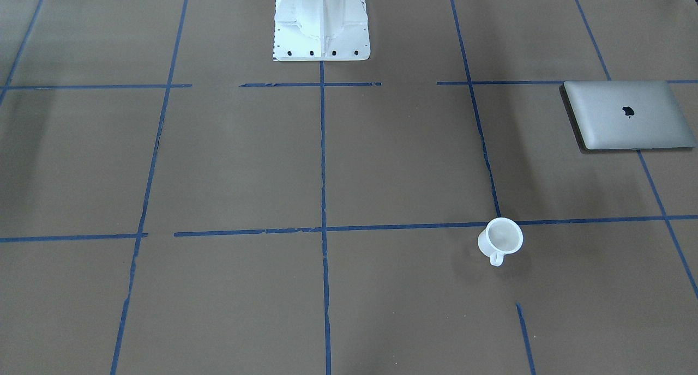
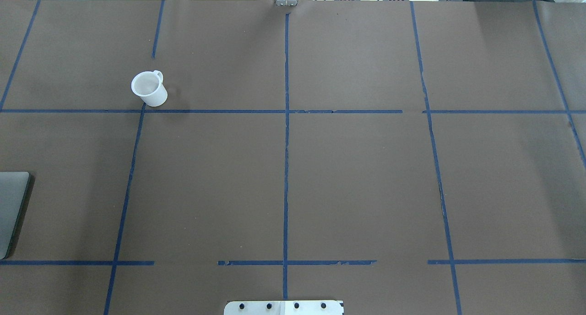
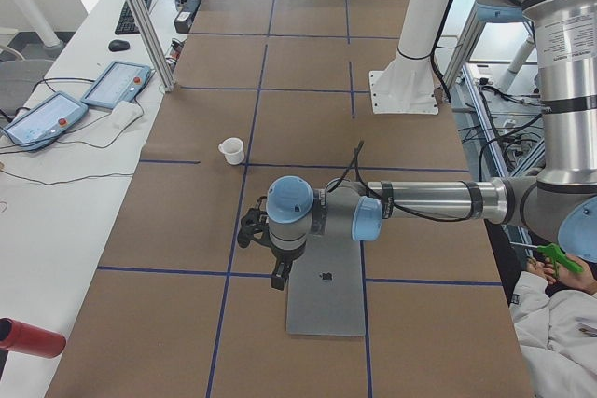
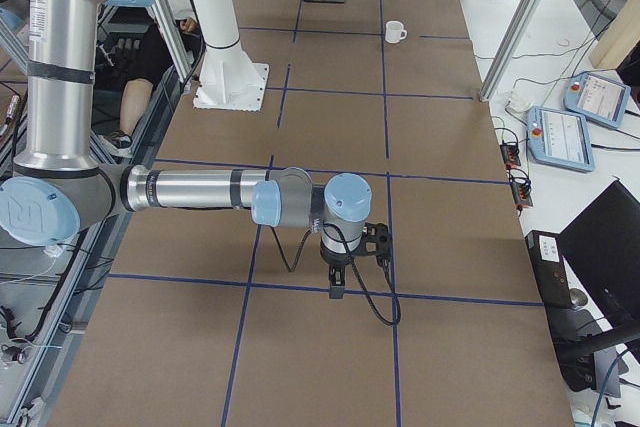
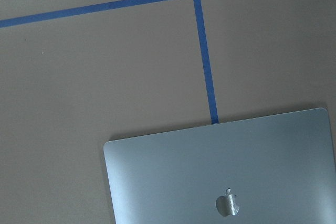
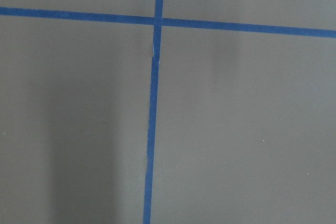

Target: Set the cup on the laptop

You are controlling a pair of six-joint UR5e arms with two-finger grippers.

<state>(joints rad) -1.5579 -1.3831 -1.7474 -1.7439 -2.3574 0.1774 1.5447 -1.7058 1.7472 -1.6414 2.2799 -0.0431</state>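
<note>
Cup [image 1: 500, 239]: upright on the brown table [image 1: 245, 162], robot's left side, beside a crossing of blue tape [image 1: 409, 227], well apart from the closed laptop [image 1: 628, 115]. Left gripper [image 3: 278, 275] hangs over the laptop's edge. Right gripper [image 4: 336, 287] hangs over the table. Jaw state of both: cannot tell.

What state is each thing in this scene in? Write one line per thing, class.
laptop: lid shut, flat on the table, nothing on it.
cup: upright on the table, looks empty, well apart from the laptop.
left gripper: points down near the laptop; cannot tell if the jaws are open or shut.
right gripper: points down over bare table; cannot tell if the jaws are open or shut.
</note>
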